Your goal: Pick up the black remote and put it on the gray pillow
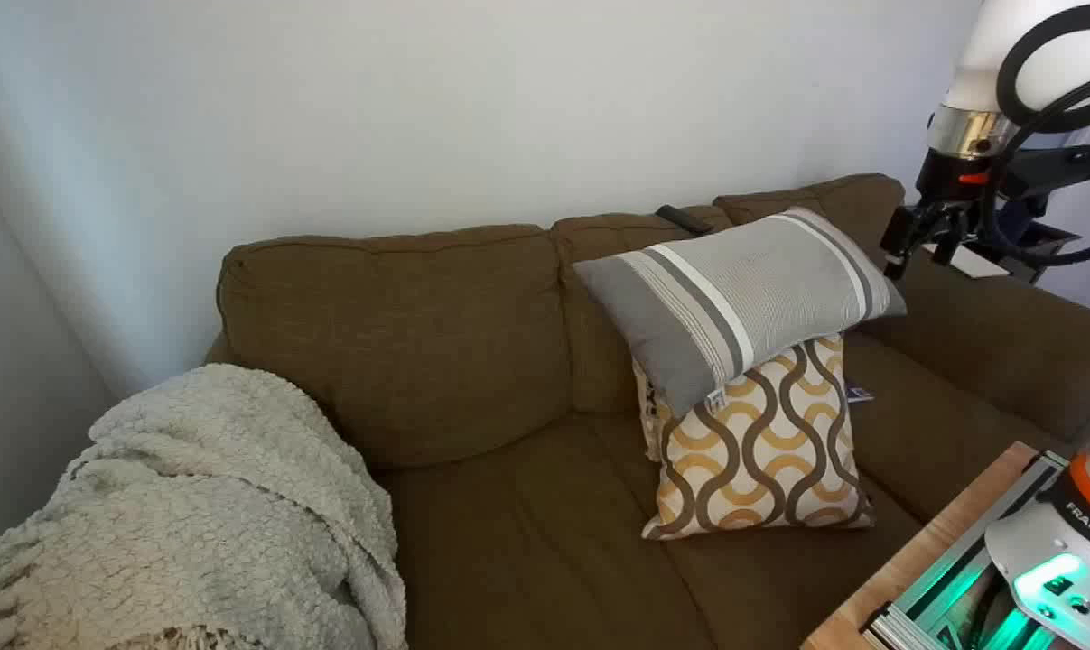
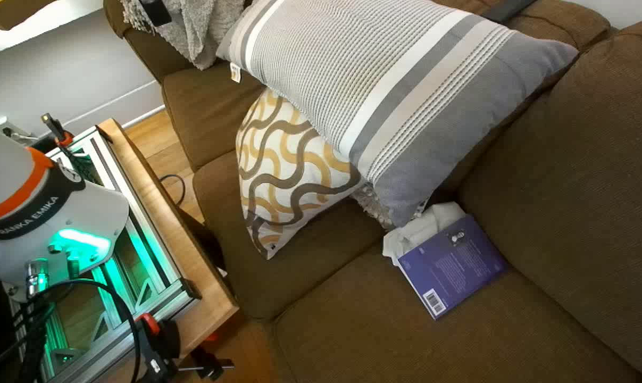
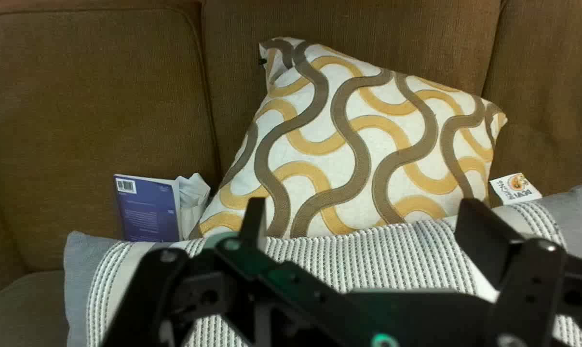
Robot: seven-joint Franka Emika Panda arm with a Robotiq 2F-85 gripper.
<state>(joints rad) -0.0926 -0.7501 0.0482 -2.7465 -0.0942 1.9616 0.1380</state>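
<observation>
In an exterior view, the top edge cuts off the oblong black remote [image 2: 509,8] behind the rectangular gray fabric pillow [image 2: 400,90], which hides part of the mustard-and-white fabric cushion [image 2: 294,175] beneath.

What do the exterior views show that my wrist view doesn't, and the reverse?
Only the exterior views: the remote atop the sofa, the blanket and the robot base. Only the wrist view: distinct lettering on the white tag. Shared: the gray pillow, patterned cushion, book and sofa, plus the open gripper, which an exterior view also catches.
</observation>
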